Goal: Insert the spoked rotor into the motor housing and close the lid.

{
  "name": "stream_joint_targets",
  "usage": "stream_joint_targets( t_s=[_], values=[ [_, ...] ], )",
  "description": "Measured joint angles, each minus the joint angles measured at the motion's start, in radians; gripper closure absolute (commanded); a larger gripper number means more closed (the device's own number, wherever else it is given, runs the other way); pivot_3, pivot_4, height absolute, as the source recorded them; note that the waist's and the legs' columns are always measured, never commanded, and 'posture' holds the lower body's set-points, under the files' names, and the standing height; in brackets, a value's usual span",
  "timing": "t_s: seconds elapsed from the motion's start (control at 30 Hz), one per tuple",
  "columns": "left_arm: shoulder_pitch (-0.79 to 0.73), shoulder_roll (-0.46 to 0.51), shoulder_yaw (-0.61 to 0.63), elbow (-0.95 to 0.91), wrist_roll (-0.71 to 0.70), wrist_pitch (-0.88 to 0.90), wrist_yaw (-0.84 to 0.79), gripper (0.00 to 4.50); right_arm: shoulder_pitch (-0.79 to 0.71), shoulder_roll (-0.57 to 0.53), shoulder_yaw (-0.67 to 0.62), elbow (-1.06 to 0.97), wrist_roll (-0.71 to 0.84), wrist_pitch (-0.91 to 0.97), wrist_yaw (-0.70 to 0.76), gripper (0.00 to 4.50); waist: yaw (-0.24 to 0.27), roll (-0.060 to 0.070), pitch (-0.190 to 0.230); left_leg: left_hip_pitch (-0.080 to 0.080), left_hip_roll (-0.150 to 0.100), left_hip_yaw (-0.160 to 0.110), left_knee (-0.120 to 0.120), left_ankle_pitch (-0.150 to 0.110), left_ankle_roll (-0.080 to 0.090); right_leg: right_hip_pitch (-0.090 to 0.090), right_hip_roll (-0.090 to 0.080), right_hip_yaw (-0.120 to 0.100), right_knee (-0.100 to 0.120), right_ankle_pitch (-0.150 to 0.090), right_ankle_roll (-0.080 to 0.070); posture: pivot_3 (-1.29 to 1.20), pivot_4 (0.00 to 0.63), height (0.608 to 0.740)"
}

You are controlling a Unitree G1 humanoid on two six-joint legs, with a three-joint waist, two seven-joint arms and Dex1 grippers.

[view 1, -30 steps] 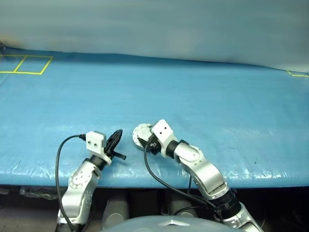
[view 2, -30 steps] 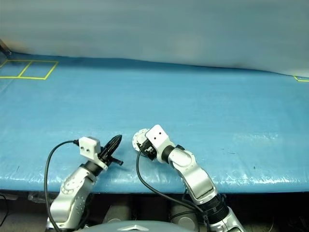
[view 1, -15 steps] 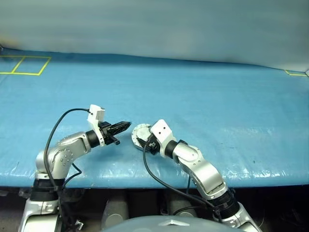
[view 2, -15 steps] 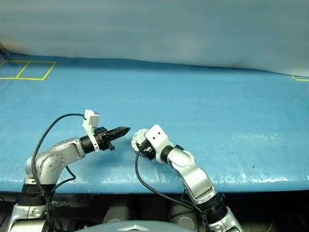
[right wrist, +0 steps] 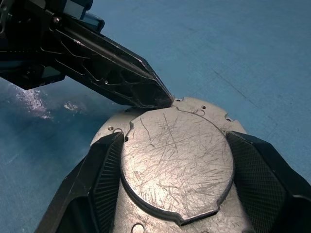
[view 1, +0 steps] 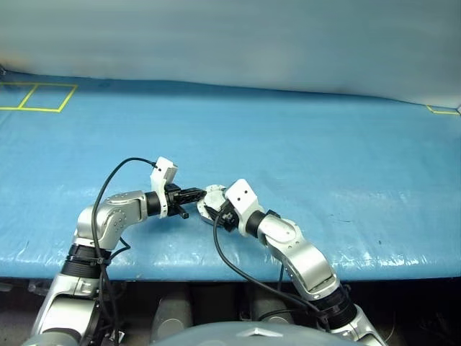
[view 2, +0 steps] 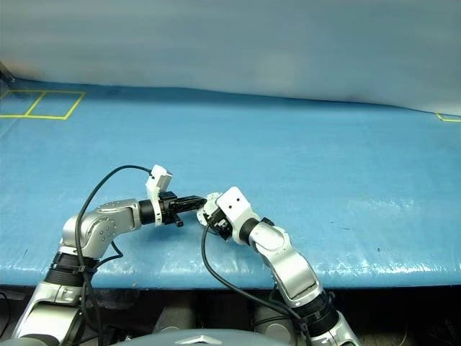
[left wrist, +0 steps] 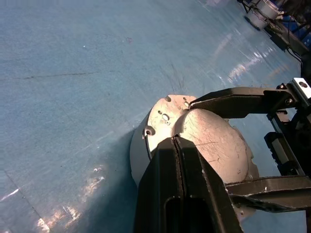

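1. Locate the housing (view 1: 210, 199) near the table's (view 1: 302, 137) front edge, left of centre. Its lid (right wrist: 176, 160) lies flat on top, so the rotor is hidden.
2. Note the right gripper (right wrist: 170, 165): its fingers clamp the lid from both sides.
3. Note the left gripper (view 1: 196, 193): its fingers are pressed together, their tip touching the lid's rim from the robot's left.
4. Judge any further press to run from that left tip, the nearer free tool.

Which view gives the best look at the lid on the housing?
The right wrist view: the lid shows close, scratched face up, between the right pincer's fingers. The left wrist view shows it partly behind the shut left pincer. In the eye views it is a small disc.
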Motion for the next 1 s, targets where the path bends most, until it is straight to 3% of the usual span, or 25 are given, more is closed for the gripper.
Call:
stream_joint_targets(
  t_s=[0.13,0.27,0.3,0.47,0.77,1.0],
  values=[
    [0.000,-0.009,-0.001,0.000,0.009,-0.002,-0.003,4.50,0.008,-0.003,-0.004,-0.010,0.005,0.007,0.005,1.48,0.003,0.000,0.000,0.000,0.000,0.000,0.000,0.000,0.000,0.000,0.000,0.000,0.000,0.000,0.000,0.00,0.150,0.740],
    [0.000,-0.013,-0.004,0.000,0.013,-0.002,-0.008,4.50,0.025,-0.006,-0.015,-0.022,0.024,0.009,0.020,0.15,0.007,0.000,-0.001,0.000,-0.001,0.000,-0.002,0.000,0.000,0.000,0.000,0.000,-0.001,0.000,0.000,0.00,0.150,0.740],
    [0.000,-0.013,-0.005,0.000,0.015,-0.002,-0.011,4.50,0.031,-0.006,-0.016,-0.027,0.027,0.009,0.024,0.04,0.008,-0.001,-0.001,0.000,-0.001,0.000,-0.002,0.000,0.000,0.000,0.000,0.000,-0.001,0.000,0.000,0.00,0.150,0.740],
    [-0.002,-0.016,-0.009,-0.002,0.024,-0.002,-0.023,4.50,0.107,-0.022,-0.068,-0.088,0.075,0.000,0.042,0.04,0.012,-0.002,-0.001,-0.001,-0.001,-0.002,-0.002,0.000,0.000,0.000,0.000,0.000,-0.002,0.000,0.000,0.00,0.150,0.740],
    [0.000,-0.016,-0.011,0.001,0.043,-0.022,-0.046,4.50,0.315,-0.009,-0.303,-0.214,0.352,0.055,0.089,0.04,0.012,0.000,-0.001,-0.002,-0.001,-0.001,-0.002,0.000,0.000,0.000,-0.001,0.000,-0.003,0.000,0.001,0.00,0.150,0.740],
    [0.000,-0.029,-0.012,0.001,0.049,-0.028,-0.053,4.50,0.322,0.148,-0.403,-0.196,0.516,0.179,-0.033,0.04,0.013,0.000,0.000,-0.004,-0.001,-0.003,-0.003,0.000,0.000,-0.001,-0.001,0.000,-0.003,-0.001,0.000,0.00,0.150,0.740]
  ],
)
